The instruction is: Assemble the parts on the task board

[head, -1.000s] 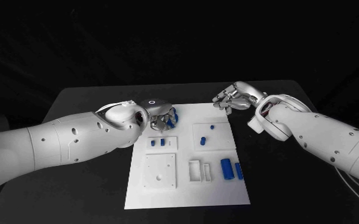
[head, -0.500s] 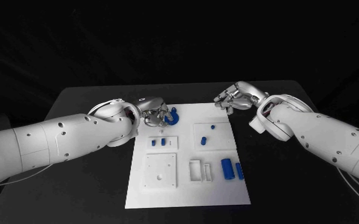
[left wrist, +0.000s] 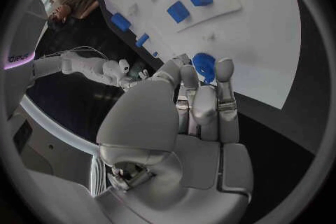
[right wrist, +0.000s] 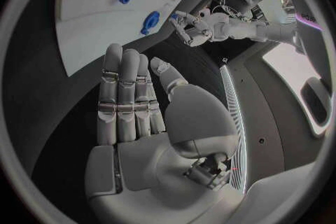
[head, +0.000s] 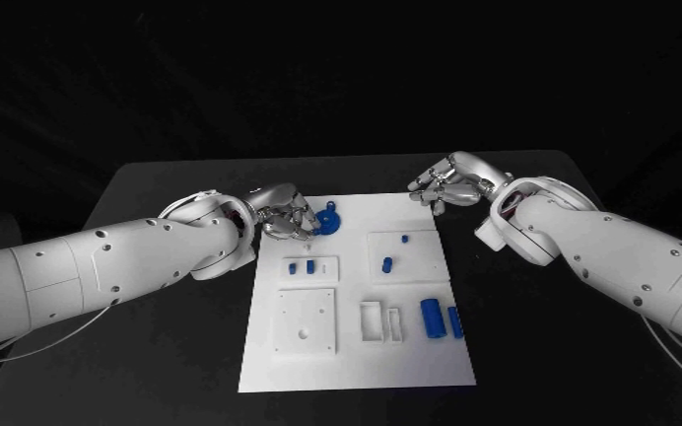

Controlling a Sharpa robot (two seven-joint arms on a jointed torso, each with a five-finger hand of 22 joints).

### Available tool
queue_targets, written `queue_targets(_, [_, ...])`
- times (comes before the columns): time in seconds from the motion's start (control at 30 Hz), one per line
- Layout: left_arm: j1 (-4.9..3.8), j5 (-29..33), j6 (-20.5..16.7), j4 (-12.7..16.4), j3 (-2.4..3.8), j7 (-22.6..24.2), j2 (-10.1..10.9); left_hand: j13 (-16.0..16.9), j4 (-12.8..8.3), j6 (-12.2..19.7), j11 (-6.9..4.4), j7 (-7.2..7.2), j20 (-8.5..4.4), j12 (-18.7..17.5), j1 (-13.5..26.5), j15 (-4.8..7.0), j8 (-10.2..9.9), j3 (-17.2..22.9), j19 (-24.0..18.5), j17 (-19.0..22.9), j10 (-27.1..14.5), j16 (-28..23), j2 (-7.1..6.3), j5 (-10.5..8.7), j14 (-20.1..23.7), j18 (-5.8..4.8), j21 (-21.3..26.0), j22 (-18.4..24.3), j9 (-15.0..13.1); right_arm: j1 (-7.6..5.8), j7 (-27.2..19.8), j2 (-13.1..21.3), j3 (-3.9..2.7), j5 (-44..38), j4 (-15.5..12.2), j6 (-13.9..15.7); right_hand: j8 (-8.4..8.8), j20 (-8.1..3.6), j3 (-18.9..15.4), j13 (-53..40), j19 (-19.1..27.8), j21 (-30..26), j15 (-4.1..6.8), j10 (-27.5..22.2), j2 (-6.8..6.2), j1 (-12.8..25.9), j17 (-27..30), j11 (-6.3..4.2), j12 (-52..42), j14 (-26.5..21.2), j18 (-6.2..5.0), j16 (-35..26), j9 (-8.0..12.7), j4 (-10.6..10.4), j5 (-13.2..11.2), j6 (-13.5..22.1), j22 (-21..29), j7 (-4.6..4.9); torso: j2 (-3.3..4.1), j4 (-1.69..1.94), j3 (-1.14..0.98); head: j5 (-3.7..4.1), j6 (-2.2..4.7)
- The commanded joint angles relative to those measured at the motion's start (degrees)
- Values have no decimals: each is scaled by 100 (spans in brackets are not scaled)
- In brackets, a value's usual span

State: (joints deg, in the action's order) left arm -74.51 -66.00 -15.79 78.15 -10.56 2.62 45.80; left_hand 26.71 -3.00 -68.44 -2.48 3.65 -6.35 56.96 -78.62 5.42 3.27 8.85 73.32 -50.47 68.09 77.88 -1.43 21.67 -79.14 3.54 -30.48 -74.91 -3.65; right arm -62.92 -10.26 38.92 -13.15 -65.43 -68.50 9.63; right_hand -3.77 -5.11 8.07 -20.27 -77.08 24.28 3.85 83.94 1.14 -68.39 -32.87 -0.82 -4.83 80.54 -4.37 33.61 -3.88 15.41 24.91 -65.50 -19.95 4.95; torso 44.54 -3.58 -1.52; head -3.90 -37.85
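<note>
Parts wait on the task board (head: 356,347); left hand (head: 290,213) seemingly pinches a blue ring (head: 325,223), needing seating next. Right hand (head: 452,183) hovers spread, holding nothing.

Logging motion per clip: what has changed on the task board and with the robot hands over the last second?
The left robot hand has drawn back toward the board's left edge, uncovering the round blue part at its fingertips, which now lies tilted on the task board. Whether the fingers still touch it I cannot tell. The right robot hand, open beside the board's far right corner, and the other blue parts stayed put.
</note>
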Motion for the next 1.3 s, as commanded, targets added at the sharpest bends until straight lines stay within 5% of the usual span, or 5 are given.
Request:
queue_targets(0.03, [56, 316, -29, -28, 0, 316, -15, 17, -52, -14, 6, -9, 4, 34, -3, -6, 31, 3, -36, -8, 44, 25, 62, -33, -33, 34, -33, -123, -6, 0, -49, 3, -4, 16, 5, -24, 19, 0, -30, -4, -51, -18, 16, 253, -7, 42, 5, -31, 26, -40, 54, 27, 5, 10, 27, 52, 3, 2, 2, -2, -3, -6, -9])
queue_targets(0.43, [183, 453, 4, -74, -2, 458, -32, 44, -80, -3, 9, -5, 5, 29, 12, -7, 30, -1, -58, -24, 36, 27, 87, -35, -29, 41, -82, -119, -5, 1, -57, 2, -4, 16, 19, -27, 19, 0, -30, -4, -51, -18, 16, 253, -7, 42, 5, -31, 26, -40, 54, 27, 5, 10, 27, 52, 3, 2, 1, -7, -9, -3, -25])
queue_targets(1.3, [198, 228, 410, -143, -7, 245, 48, 69, -131, 9, 11, 5, 3, 20, 2, -7, 31, 7, -85, -43, 25, 23, 116, -33, -24, 40, -119, -117, -6, 2, -79, 6, -4, 18, 36, -33, 19, 0, -30, -4, -51, -18, 16, 253, -7, 42, 5, -31, 26, -40, 54, 27, 5, 10, 27, 52, 3, 2, 2, -6, -8, -6, -79])
